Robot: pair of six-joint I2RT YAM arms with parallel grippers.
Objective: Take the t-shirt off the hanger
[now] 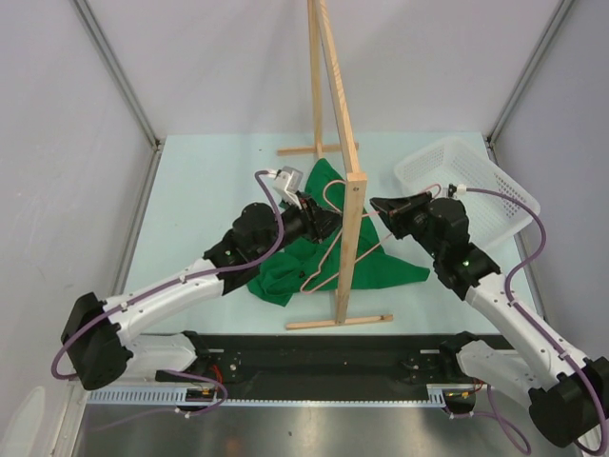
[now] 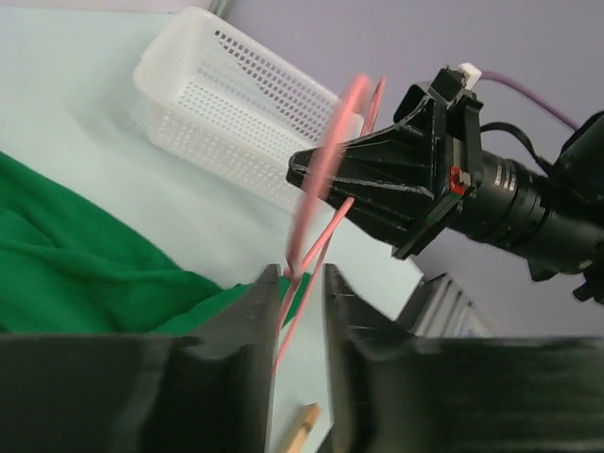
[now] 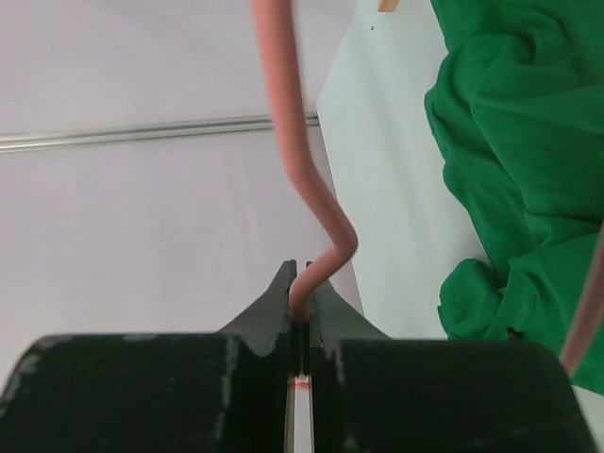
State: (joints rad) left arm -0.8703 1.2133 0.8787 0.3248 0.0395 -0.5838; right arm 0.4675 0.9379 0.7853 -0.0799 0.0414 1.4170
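The green t-shirt (image 1: 285,271) lies crumpled on the table around the foot of the rack. The pink wire hanger (image 1: 326,259) shows over it, tilted, with its hook end raised. My right gripper (image 3: 302,274) is shut on the hanger (image 3: 283,94) at a bend in the wire; the t-shirt (image 3: 519,142) lies to its left. My left gripper (image 2: 302,278) is open a little. The hanger's (image 2: 326,165) wires run loose between its jaws, close to the left one. In the left wrist view the t-shirt (image 2: 75,255) lies at the left, below the jaws.
The tall wooden rack (image 1: 347,190) stands between the two grippers, its foot bars on the table. A white perforated basket (image 1: 466,186) sits at the back right, close behind the right arm. The left arm reaches in across the t-shirt from the left.
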